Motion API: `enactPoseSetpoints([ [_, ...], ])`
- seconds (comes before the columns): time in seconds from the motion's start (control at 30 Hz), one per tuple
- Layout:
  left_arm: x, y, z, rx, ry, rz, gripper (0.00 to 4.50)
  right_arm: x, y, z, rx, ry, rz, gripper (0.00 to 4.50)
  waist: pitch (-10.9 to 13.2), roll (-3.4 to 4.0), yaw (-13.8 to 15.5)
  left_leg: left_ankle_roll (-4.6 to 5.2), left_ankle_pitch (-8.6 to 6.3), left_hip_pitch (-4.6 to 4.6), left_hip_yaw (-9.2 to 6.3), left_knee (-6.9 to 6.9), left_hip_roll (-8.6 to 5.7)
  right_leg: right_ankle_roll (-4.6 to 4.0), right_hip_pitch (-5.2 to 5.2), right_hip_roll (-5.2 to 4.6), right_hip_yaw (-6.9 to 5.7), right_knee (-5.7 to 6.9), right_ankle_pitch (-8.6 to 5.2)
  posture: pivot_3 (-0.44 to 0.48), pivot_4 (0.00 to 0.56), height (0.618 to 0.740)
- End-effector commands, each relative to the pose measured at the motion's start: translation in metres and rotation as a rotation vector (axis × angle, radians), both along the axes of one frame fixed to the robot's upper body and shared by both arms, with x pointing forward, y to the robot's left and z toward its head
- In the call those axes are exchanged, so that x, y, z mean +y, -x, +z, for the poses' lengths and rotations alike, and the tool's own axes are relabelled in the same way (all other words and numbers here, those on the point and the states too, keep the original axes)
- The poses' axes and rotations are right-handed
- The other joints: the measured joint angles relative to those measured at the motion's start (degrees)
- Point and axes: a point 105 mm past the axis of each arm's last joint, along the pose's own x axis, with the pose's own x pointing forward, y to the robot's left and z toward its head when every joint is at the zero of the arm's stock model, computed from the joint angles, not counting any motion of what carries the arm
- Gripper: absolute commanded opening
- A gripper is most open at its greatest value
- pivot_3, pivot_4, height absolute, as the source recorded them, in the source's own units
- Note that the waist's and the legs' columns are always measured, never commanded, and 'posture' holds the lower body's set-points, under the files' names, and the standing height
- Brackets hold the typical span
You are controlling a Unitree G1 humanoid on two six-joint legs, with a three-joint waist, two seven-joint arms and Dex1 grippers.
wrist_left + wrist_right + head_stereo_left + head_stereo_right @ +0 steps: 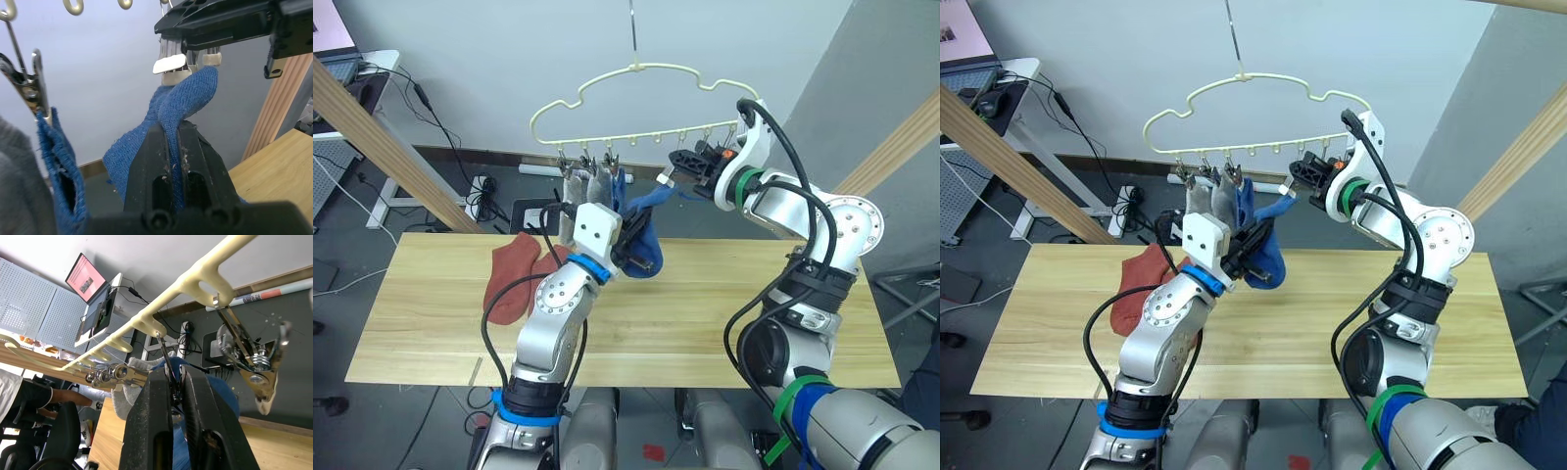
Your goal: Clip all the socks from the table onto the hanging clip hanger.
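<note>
The pale yellow clip hanger (636, 70) hangs above the table (724, 323). Two grey socks (579, 186) and one blue sock (619, 184) hang from its left clips. My left gripper (631, 240) is raised over the table and shut on a second blue sock (171, 105), whose upper end reaches a clip (171, 63) with white tips. That clip sits between the fingers of my right gripper (677, 166), which is shut on it, just under the hanger's bar (195, 279). Two rust-red socks (514, 269) lie on the table's left part.
Slanted wooden poles (382, 147) stand at the left and at the right (901, 147). An empty clip (254, 367) hangs beside my right gripper. A desk with a laptop (337, 59) and floor cables (480, 201) lie behind the table.
</note>
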Motion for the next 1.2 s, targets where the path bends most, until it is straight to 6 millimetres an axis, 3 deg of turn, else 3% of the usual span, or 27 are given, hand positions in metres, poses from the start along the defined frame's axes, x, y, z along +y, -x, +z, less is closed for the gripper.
enactPoseSetpoints([
  [0.03,0.001,0.008,0.016,-0.076,0.019,0.017,0.02,-0.017,-0.007,-0.015,0.073,0.015,-0.069,0.00,0.00,0.00,0.02,0.00,0.00,0.00,0.00,0.00,0.00,0.00,0.01,0.00,0.00,0.00,0.00,0.152,0.334,0.740],
  [0.8,-0.010,0.006,0.024,-0.120,0.015,0.007,0.02,-0.001,0.005,-0.016,0.095,0.007,-0.013,0.00,0.00,0.00,-0.02,0.02,0.01,-0.01,0.03,-0.01,0.00,0.00,0.01,-0.01,0.01,-0.02,0.00,0.141,0.317,0.740],
  [1.03,-0.012,0.011,0.022,-0.111,0.017,-0.019,0.00,-0.002,0.011,-0.018,0.052,0.055,-0.005,2.50,-0.01,0.00,-0.21,0.00,0.02,-0.06,0.08,-0.03,0.01,0.00,-0.08,-0.01,0.05,-0.02,0.00,0.149,0.292,0.740],
  [1.2,-0.011,0.014,0.017,-0.074,0.015,-0.048,0.00,-0.007,0.022,-0.001,-0.053,0.026,0.010,4.33,-0.02,0.01,-0.20,-0.02,0.03,-0.15,0.08,-0.06,0.03,0.00,-0.18,0.00,0.02,-0.02,0.00,0.148,0.269,0.740],
])
